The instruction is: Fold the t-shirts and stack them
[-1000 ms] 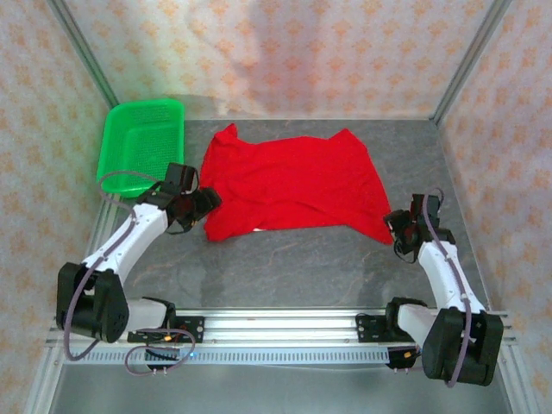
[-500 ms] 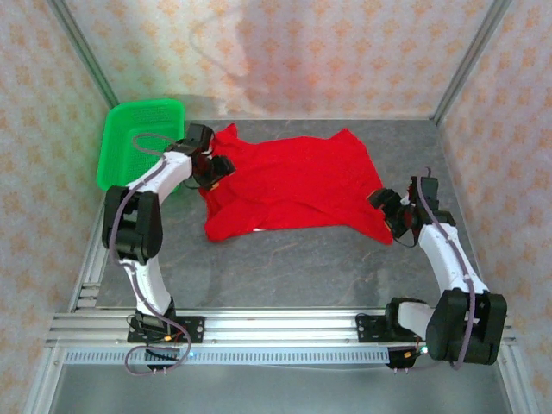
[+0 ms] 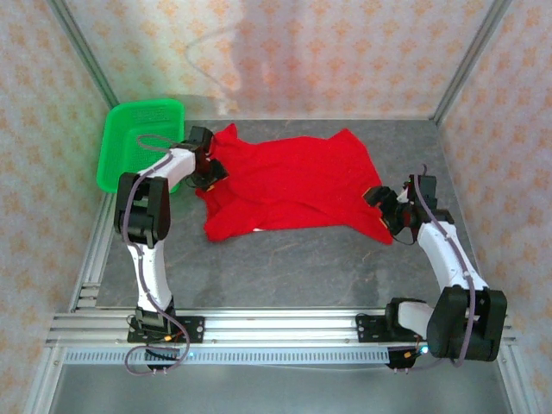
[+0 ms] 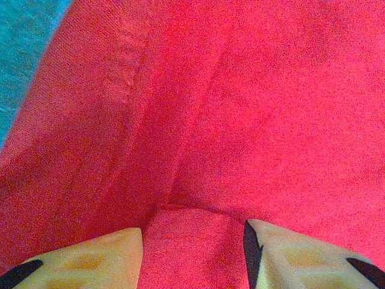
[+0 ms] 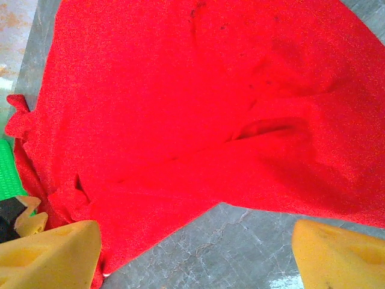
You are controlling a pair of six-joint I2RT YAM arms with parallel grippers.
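A red t-shirt (image 3: pixel 293 181) lies rumpled on the bench (image 3: pixel 285 267). Left claw (image 4: pixel 192 241), partly open, straddles a fold of it; right claw (image 5: pixel 195 235) gapes wide at its right corner.

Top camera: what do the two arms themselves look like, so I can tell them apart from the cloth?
The left arm and right arm have white link shells, black joints and black bases on a silver rail. A grey-purple cable loops along each. The left gripper and right gripper are black, with yellow fingers.
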